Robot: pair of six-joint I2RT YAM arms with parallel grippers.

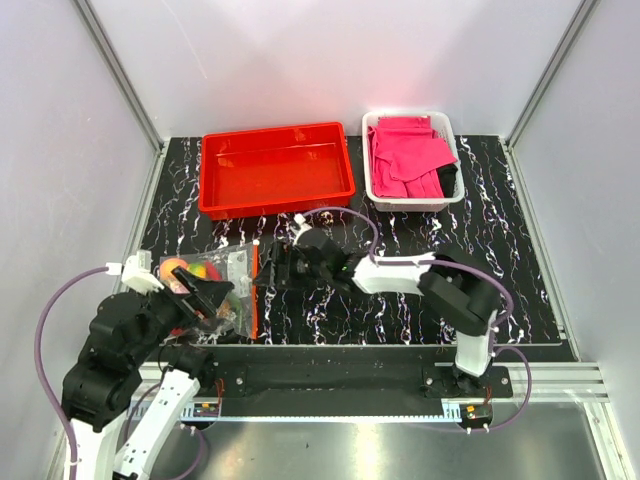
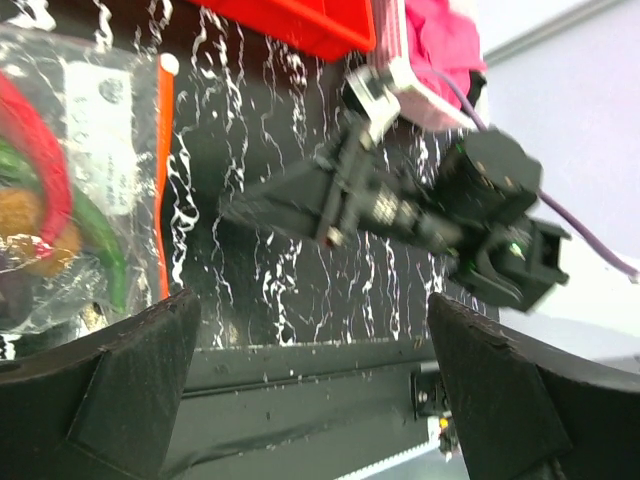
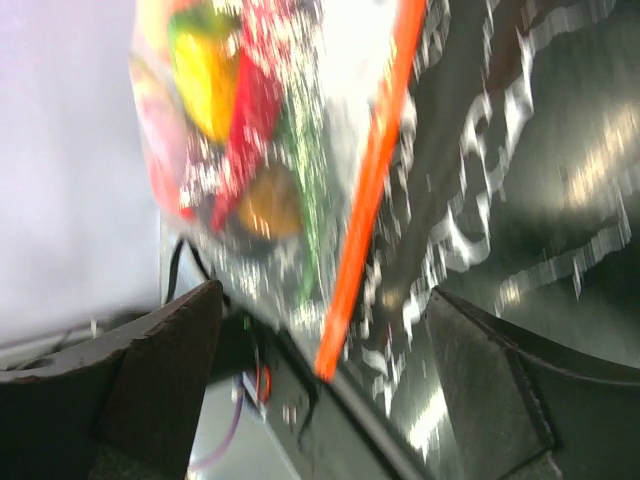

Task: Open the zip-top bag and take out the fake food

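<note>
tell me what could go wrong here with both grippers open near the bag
1. The zip strip is thin and lies flat, so the open right gripper may slip off it or just shove the bag sideways.
2. The left gripper hangs over the same bag, so the two arms could collide.

We see a black marble-patterned tabletop (image 1: 500, 260), veined with white, filling the middle of the top view. Across the upper frame stands a plain pale back wall (image 1: 330, 60), flanked by a pale left wall panel (image 1: 50, 150) and a pale right wall panel (image 1: 595, 200). A slanting aluminium post at upper left (image 1: 120, 75) and another aluminium post at upper right (image 1: 546, 70) mark the corners. Along the bottom runs a slotted aluminium rail (image 1: 560, 382), with a dull metal sheet (image 1: 380, 450) beneath. The light is soft and even.
</note>
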